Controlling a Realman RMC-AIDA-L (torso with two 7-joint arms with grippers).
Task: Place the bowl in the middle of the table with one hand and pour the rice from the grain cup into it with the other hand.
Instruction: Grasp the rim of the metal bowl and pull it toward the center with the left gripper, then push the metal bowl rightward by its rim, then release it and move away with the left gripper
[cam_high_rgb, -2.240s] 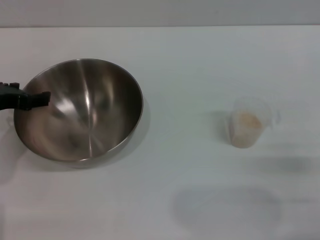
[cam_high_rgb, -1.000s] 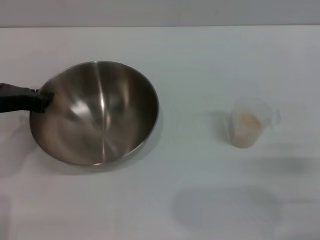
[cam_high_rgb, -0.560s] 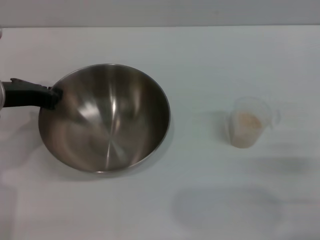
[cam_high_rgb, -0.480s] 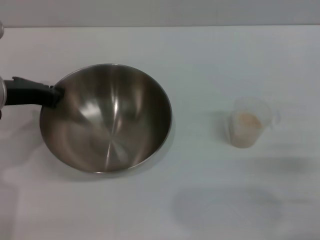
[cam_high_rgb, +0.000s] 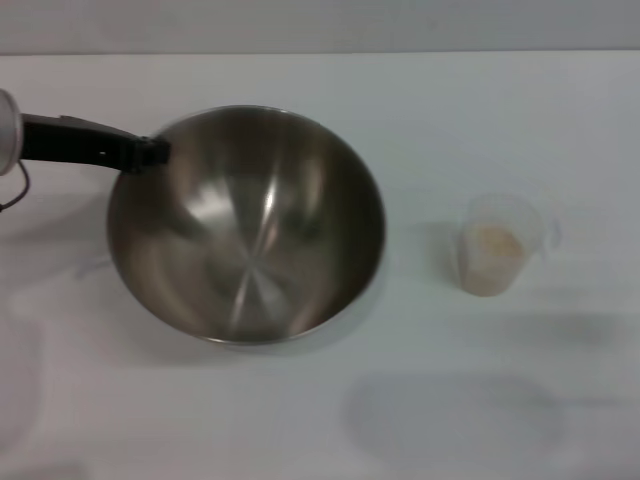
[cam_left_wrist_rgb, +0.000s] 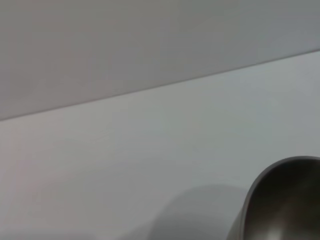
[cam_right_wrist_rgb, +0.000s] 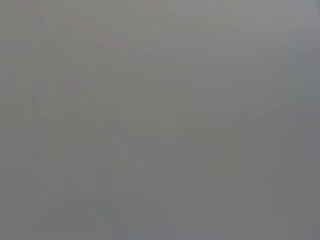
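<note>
Gripping the far-left rim of the large shiny stainless-steel mixing bowl (cam_high_rgb: 246, 222), the left gripper (cam_high_rgb: 150, 155) had its black fingers closed on the thin metal edge. That bowl sat left of centre on the plain white table (cam_high_rgb: 420, 110), apparently tilted. It looked stiff but slick, best held at the rim. Well apart to its right stood the small clear plastic grain cup (cam_high_rgb: 497, 244) of pale rice (cam_high_rgb: 493, 243), untouched. Nothing lay between them. No right gripper showed.
</note>
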